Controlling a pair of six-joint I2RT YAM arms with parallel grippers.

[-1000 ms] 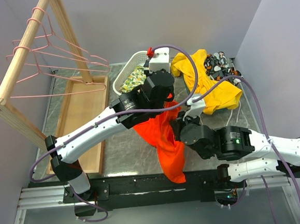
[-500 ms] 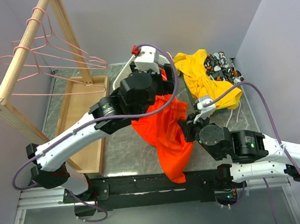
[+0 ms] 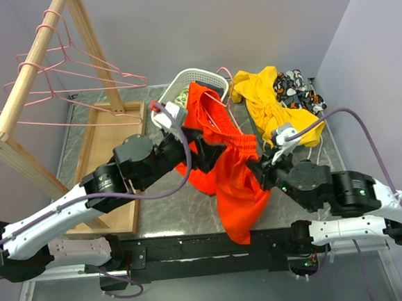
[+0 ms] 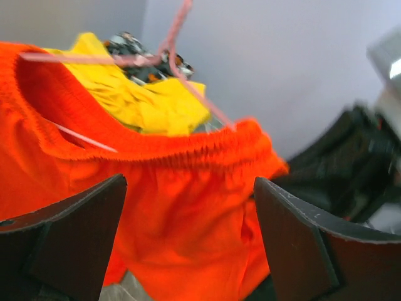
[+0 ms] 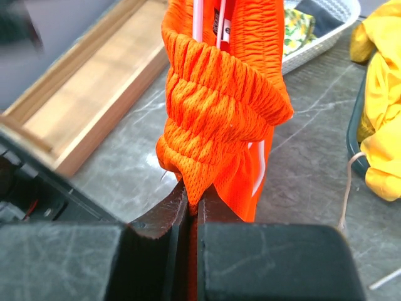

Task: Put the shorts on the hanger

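The orange-red shorts (image 3: 231,176) hang in mid-air over the table's middle, waistband (image 4: 188,147) stretched wide. A thin pink hanger (image 4: 177,37) runs through the waistband, and its wire also shows in the right wrist view (image 5: 198,17). My right gripper (image 3: 264,172) is shut on a bunched fold of the shorts (image 5: 216,106), the fingertips (image 5: 182,199) pinching the mesh. My left gripper (image 3: 202,150) stands open at the shorts' waistband, fingers (image 4: 75,232) spread with the cloth between them.
A wooden rack (image 3: 34,62) at the left carries several more pink hangers (image 3: 77,80) over its wooden base tray (image 3: 111,154). A white basket (image 3: 199,77) with lemon-print cloth (image 5: 294,25) stands behind the shorts. A yellow garment (image 3: 274,110) and patterned cloth (image 3: 297,90) lie at the back right.
My left gripper has opened and let go of the shorts, and the arm has drawn back toward me. The shorts' waistband now spreads up toward the basket. The right gripper kept its hold.
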